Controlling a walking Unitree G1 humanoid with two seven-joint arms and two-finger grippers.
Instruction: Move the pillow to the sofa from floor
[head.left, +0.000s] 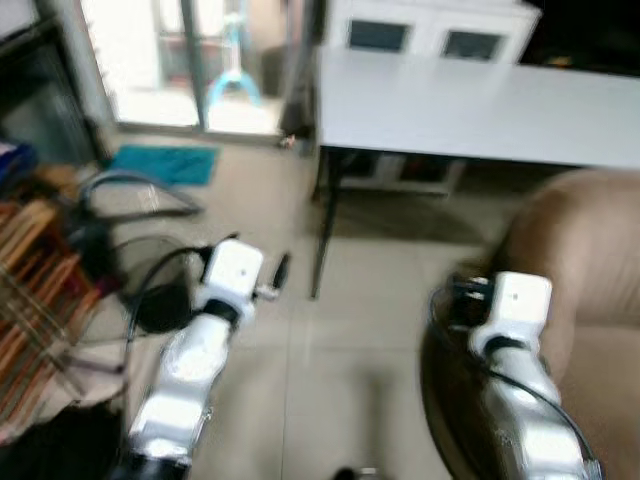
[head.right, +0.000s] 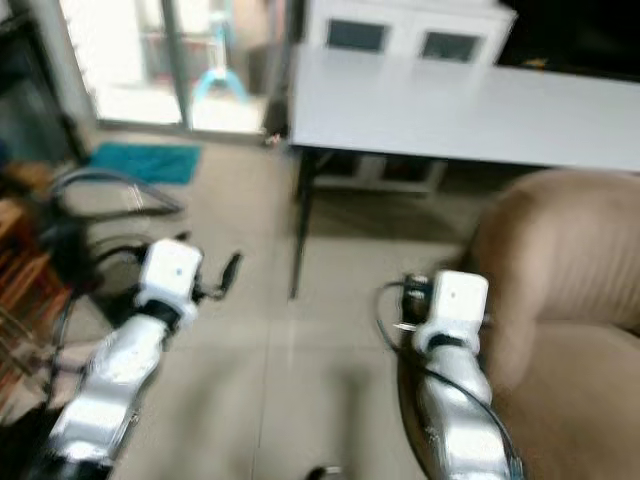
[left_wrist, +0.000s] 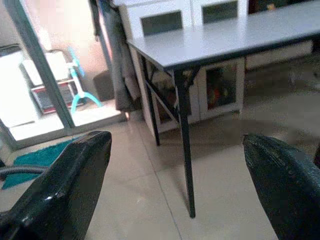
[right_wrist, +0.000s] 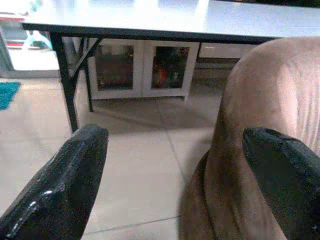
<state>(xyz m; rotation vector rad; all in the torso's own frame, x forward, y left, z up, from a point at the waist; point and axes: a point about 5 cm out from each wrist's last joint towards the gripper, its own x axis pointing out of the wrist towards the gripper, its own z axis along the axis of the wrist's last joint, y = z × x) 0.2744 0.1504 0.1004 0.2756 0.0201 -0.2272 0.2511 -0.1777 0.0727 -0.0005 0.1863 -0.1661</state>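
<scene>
The floor is pale beige tile (head.left: 340, 330), blurred in the head views. Ahead of both grippers stands a long grey-topped folding table with thin black legs (head.left: 470, 100), and behind it a white cabinet with 2 dark glass doors (right_wrist: 135, 65). Farther off, ahead and to the left of the left gripper, a bright glass sliding door (head.left: 160, 60) lets in daylight, with a teal rug (head.left: 165, 162) on the tiles before it. To the left of the left arm lie black cables (head.left: 130, 280) and a wooden slatted rack (head.left: 35, 300).

The left gripper (left_wrist: 175, 185) has its 2 black fingers (left_wrist: 65, 190) spread wide with nothing between them, hanging over bare tile and pointing toward a black table leg (left_wrist: 185, 145).

The right gripper (right_wrist: 175, 180) is likewise spread wide and empty, touching nothing. Just ahead and to its right rises the rounded tan fabric sofa arm (right_wrist: 270, 100), the sofa (head.left: 590, 290) lying close beside the right arm.

The pillow cannot be made out anywhere in these views. No containers can be told.
</scene>
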